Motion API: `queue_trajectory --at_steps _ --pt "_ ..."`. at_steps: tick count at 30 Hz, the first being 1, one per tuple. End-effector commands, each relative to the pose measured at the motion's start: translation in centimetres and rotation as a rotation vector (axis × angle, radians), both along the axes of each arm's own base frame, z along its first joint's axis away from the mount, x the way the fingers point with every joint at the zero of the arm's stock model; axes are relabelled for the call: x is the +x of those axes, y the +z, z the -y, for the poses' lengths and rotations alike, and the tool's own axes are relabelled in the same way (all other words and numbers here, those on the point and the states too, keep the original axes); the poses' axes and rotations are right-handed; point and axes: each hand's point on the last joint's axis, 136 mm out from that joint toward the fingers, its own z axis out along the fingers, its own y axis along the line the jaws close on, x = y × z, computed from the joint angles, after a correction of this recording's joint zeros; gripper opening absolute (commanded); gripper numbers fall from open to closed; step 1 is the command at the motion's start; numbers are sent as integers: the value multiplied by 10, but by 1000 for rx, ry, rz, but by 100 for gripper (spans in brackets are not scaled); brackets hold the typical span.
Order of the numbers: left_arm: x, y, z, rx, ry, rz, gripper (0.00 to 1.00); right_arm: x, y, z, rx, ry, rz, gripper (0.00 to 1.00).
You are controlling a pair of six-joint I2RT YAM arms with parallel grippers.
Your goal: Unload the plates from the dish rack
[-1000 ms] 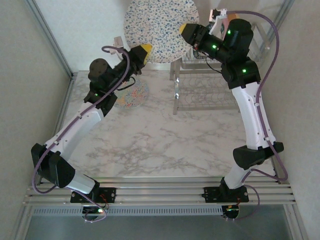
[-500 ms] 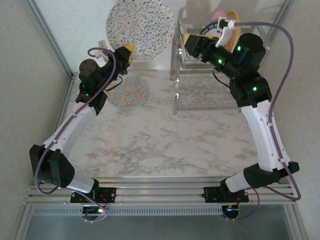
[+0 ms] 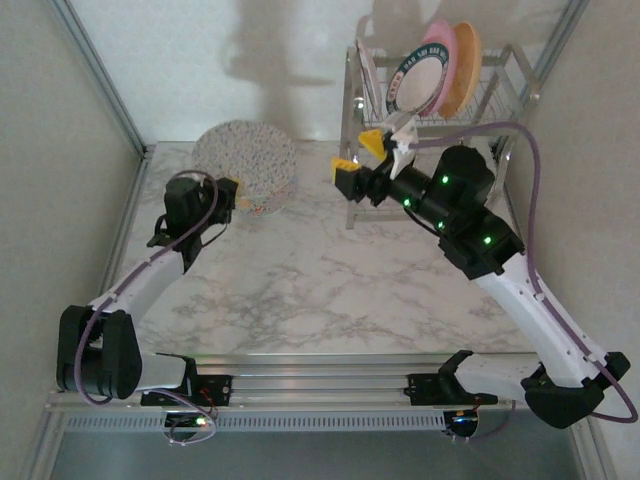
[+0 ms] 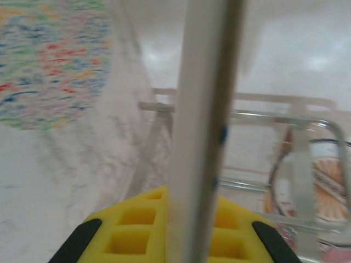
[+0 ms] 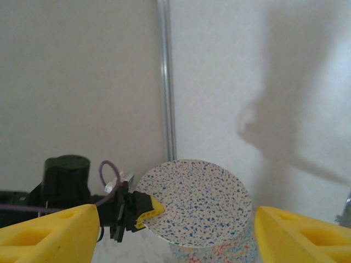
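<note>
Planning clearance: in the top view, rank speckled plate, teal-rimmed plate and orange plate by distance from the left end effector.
1. Speckled plate: gripped by the left end effector, table's left.
2. Teal-rimmed plate: dish rack, left slot.
3. Orange plate: rack's right.

Nothing legible anywhere. Pale marks along the dark teal rim of one plate [image 3: 420, 80] standing in the rack [image 3: 347, 100], possibly lettering, but too small and blurred to read as words.
</note>
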Motion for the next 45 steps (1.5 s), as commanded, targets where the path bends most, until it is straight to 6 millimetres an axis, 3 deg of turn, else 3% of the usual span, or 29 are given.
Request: queue_trajectory --at_steps 1,3,9,17,35,45 --pt "7 19 -8 3 21 116 0 -8 2 4 -40 -28 95 75" --pt "8 -2 -11 14 27 82 0 -7 -3 6 -51 -43 94 76" --pt "18 -38 -16 27 31 41 0 -5 -8 7 -69 -54 82 76" --pt "35 -67 -13 12 7 17 0 -5 -8 7 -75 -53 81 77" --pt "55 -106 -16 14 -12 -20 0 -5 -5 7 -69 -53 78 79" --pt "64 -121 -16 4 -28 -26 0 -4 -4 3 -55 -37 86 88"
